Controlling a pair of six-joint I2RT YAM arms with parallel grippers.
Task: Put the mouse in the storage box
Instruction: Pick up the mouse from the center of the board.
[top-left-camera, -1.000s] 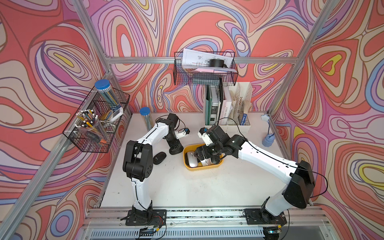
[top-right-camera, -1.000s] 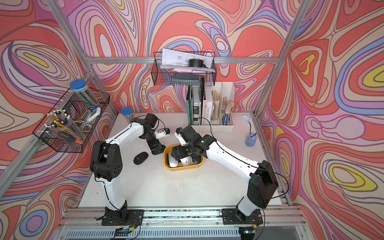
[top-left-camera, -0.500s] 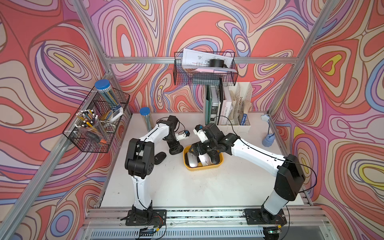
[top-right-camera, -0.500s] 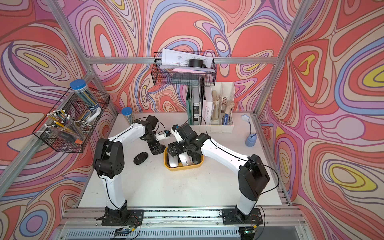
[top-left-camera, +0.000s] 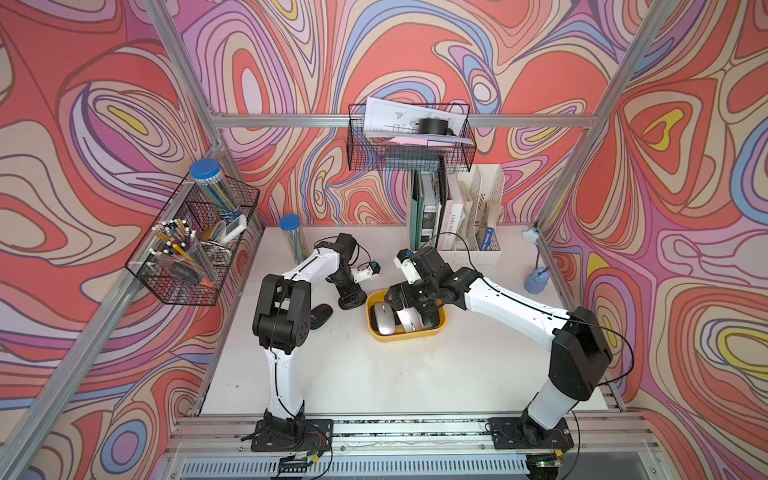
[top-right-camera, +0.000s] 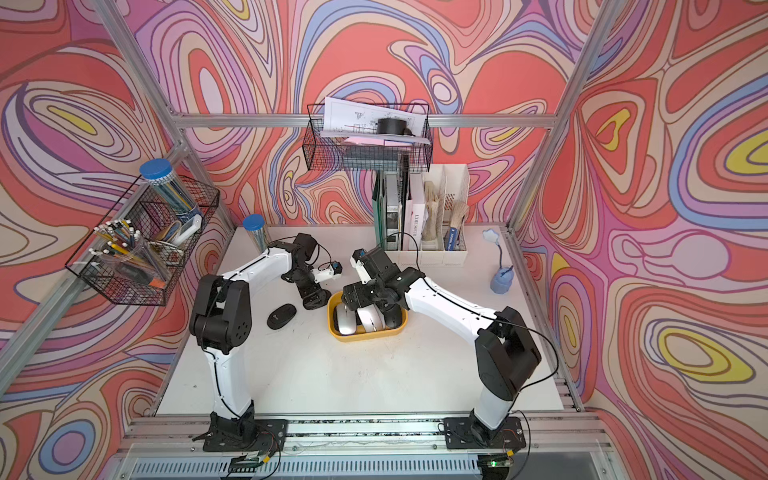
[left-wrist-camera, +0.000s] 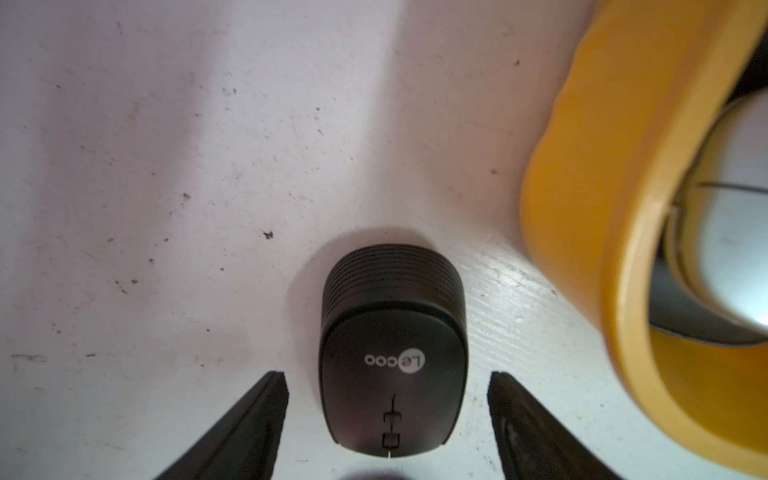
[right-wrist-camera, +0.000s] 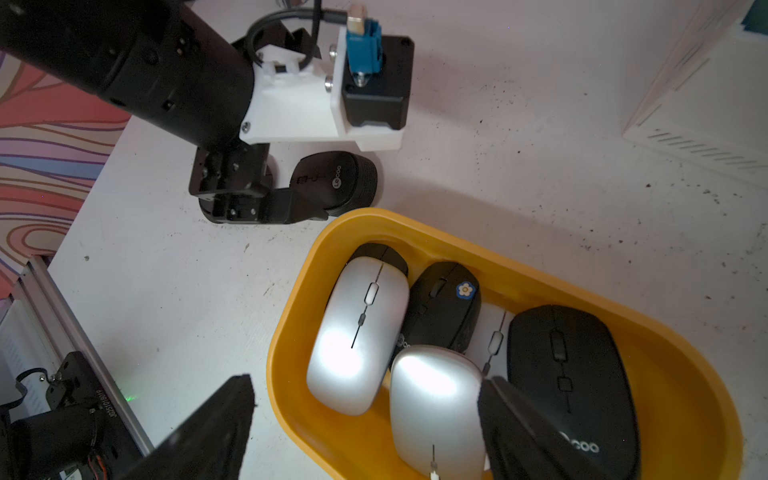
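Scuffed white counter (left-wrist-camera: 166, 166) holds the black mouse (left-wrist-camera: 392, 365) just beside the storage box (top-left-camera: 409, 336), at its nine o'clock in a top view; the left hand (left-wrist-camera: 387, 376) straddles it, wide, untouching, while the right hand (right-wrist-camera: 365, 384) gapes empty. Probably light, rigid, slick: best pinched across its flanks.

A robot lab cell staged as an office desk: aluminium frame rails (top-left-camera: 282, 120) hold swirl-printed red wall panels (top-left-camera: 83, 124). Upper centre stands a white slotted file organizer (top-left-camera: 490, 183), at left a black wire pencil basket (top-left-camera: 183, 286)
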